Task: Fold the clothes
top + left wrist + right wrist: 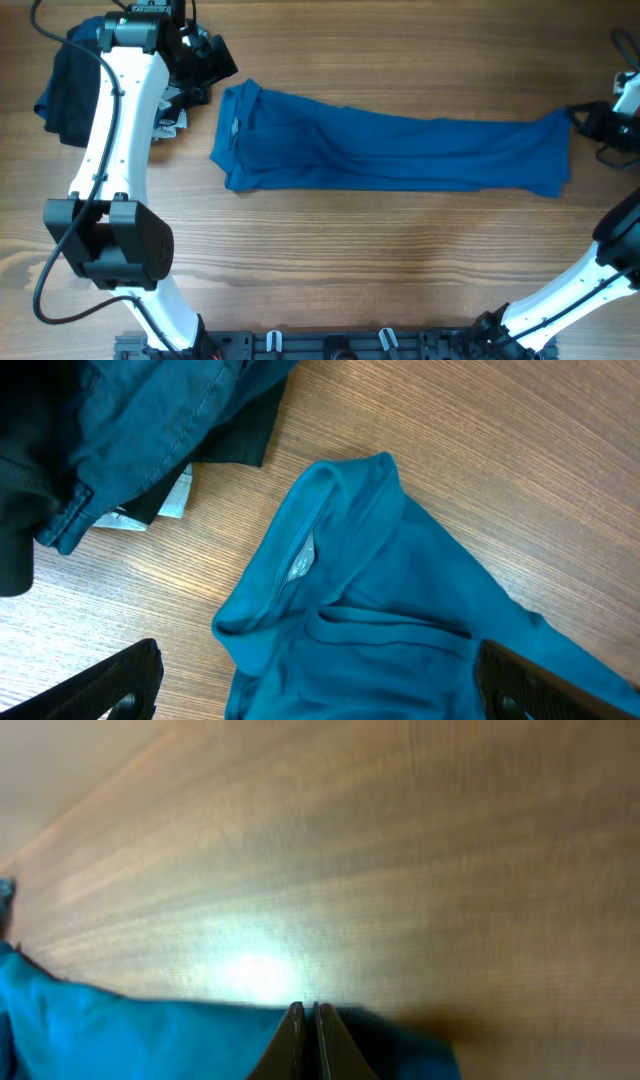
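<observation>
The blue polo shirt (400, 150), one of the clothes, lies in a long narrow band across the table, collar (235, 110) at the left and hem at the right. My left gripper (205, 62) hovers just beyond the collar end. In the left wrist view it (320, 695) is open, its black fingers (110, 685) wide apart over the collar (300, 550) and holding nothing. My right gripper (578, 118) is at the hem's far corner. In the right wrist view it (307, 1010) is shut, pinching the shirt's edge (150, 1035).
A heap of dark clothes (70, 80) lies at the back left, partly under my left arm. The left wrist view shows a dark blue garment (150, 420), a black one (20, 510) and a white label (175, 500). Bare wooden table (400, 250) surrounds the shirt.
</observation>
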Motion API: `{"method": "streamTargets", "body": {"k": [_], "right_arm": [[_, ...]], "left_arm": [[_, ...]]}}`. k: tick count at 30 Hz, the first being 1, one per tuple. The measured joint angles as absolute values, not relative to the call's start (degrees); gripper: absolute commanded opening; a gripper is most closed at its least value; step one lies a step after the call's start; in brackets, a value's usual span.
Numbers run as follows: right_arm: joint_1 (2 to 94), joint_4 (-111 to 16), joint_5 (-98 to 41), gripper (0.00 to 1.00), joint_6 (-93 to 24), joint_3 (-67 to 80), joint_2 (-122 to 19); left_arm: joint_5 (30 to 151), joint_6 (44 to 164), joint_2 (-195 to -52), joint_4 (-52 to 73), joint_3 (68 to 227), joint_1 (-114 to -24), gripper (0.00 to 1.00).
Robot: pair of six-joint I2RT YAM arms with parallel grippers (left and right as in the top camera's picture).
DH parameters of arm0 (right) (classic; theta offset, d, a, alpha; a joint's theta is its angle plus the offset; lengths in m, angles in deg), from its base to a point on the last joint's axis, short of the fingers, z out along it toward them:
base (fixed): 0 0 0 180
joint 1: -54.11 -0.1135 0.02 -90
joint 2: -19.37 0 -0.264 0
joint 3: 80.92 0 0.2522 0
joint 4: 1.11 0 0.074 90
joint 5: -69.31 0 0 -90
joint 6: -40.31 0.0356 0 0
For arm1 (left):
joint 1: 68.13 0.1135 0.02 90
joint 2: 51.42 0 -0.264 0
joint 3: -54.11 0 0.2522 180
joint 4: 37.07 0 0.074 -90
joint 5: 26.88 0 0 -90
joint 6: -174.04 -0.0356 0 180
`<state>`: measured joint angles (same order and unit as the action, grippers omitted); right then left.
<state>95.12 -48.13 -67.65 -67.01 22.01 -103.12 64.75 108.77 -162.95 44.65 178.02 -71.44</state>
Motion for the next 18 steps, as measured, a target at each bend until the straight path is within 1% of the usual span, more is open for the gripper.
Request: {"method": "streamTargets", "body": {"k": [6, 10, 12, 15, 18], "right_arm": [[93.61, -44.28, -65.37, 0.04, -66.23, 22.16, -103.12], [90.99, -44.54, -63.03, 0.04, -65.79, 22.27, -103.10], [90.62, -46.77, -64.67, 0.04, -64.76, 22.71, -102.95], [90.75, -57.87, -63.36, 0.04, -61.53, 23.41, -99.43], [90.73, -66.86, -53.92, 0.04, -55.67, 24.13, -94.93]], "left_arm": [[64.75, 108.77, -162.95, 44.67, 178.02, -71.44, 1.00], [64.75, 108.77, -162.95, 44.65, 178.02, -71.44, 1.00], [64.75, 108.77, -162.95, 44.67, 178.02, -71.44, 1.00], [64.75, 108.77, -162.95, 44.65, 178.02, -71.44, 1.00], [64.75, 108.77, -162.95, 44.65, 178.02, -71.44, 1.00]]}}
